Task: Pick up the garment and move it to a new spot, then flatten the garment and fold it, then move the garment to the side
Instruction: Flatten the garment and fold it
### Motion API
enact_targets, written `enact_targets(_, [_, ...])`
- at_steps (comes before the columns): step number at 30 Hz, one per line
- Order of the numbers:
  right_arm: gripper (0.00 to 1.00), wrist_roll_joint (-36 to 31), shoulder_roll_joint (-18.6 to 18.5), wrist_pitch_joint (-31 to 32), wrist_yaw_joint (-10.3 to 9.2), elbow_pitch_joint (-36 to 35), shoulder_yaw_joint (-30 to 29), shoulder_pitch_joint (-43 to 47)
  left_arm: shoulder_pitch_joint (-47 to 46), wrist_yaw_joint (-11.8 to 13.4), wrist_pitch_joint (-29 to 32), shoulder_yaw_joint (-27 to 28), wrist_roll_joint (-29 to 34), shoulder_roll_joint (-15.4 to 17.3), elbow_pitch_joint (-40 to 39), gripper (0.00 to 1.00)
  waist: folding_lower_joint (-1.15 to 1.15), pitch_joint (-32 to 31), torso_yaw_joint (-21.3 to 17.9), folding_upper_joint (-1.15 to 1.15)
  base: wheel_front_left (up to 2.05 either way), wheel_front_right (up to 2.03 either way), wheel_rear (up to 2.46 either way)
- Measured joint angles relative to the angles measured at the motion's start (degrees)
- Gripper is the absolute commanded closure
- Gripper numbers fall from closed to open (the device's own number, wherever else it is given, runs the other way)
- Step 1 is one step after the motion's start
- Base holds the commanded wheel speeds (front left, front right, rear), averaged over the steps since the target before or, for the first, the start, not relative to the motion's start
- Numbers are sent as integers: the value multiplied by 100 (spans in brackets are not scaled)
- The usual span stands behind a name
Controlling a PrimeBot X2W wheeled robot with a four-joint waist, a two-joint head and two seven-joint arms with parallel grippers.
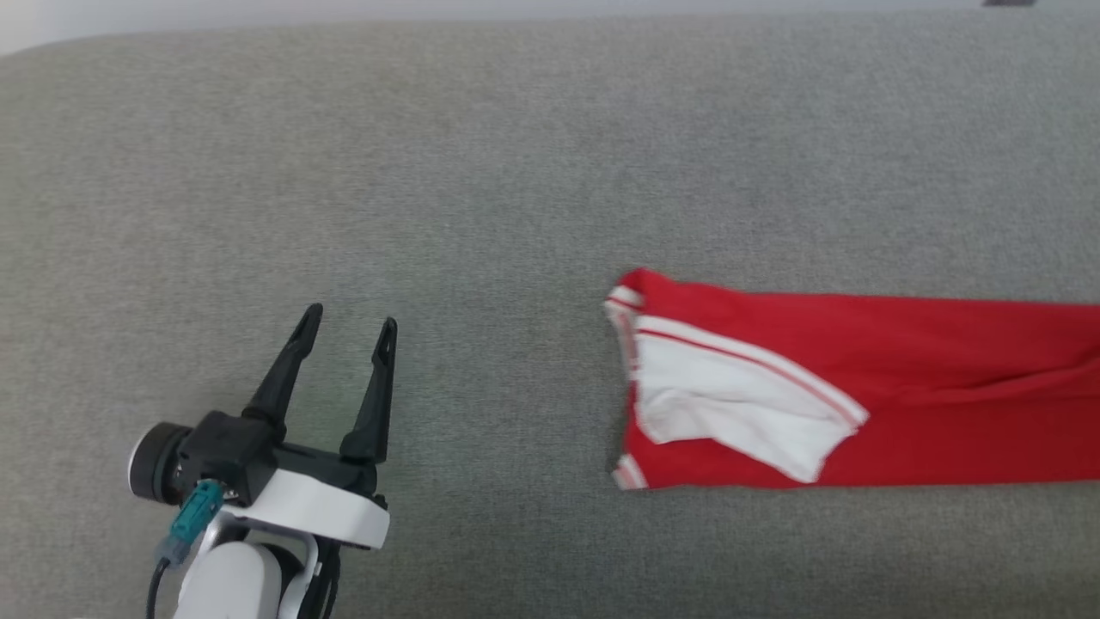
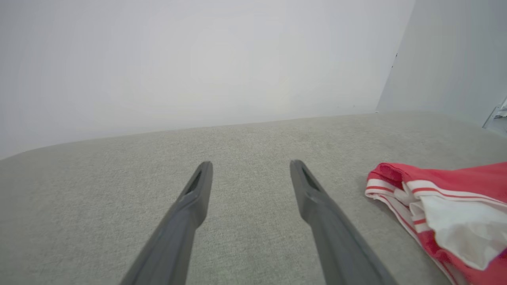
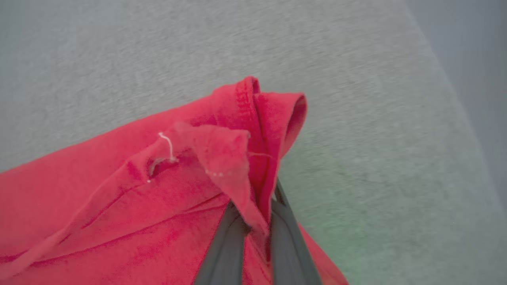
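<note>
Grey woven cloth (image 1: 430,172) covers the whole work surface, with a pale wall (image 2: 198,59) behind it. The shirt (image 1: 945,370) lies on your right side as a long red strip, its white sleeve end (image 1: 730,404) folded over at the end nearest the middle. Your right gripper (image 3: 256,209) is clamped on a bunched red hem, a thin pinch with folds rising around the fingers. Your left gripper (image 1: 351,318) hangs wide and holds nothing, well apart from the shirt. This looks like the start of a lift or drag by one end. Raise slowly and check that the pinch takes every layer, since a thin bite on soft cloth can slip. Pull along the strip, not across it, so the fold does not open. Bring the left gripper to the sleeve end if that end trails.
</note>
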Motion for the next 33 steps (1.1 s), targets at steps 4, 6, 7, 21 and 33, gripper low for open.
enact_targets(4, [100,44,-286,-122,-8,210,-298,-45,-114,0,0,-93,26,91,-11,0,0,104,-112,0,0,0,0])
enact_targets(6, [100,60,-374,-166,-8,274,-411,-100,-139,0,1,-111,52,93,7,0,0,132,-155,0,0,0,0])
enact_targets(7, [100,82,-402,-174,-8,299,-465,-125,-141,0,0,-125,66,102,13,0,0,138,-173,0,0,0,0])
enact_targets(21, [100,35,-360,86,-14,-1460,248,477,111,0,1,-20,114,35,202,0,0,-296,-22,0,0,0,0])
enact_targets(33, [100,-433,377,929,-14,-3844,1167,988,588,0,0,218,60,-56,186,0,0,-747,466,0,0,0,0])
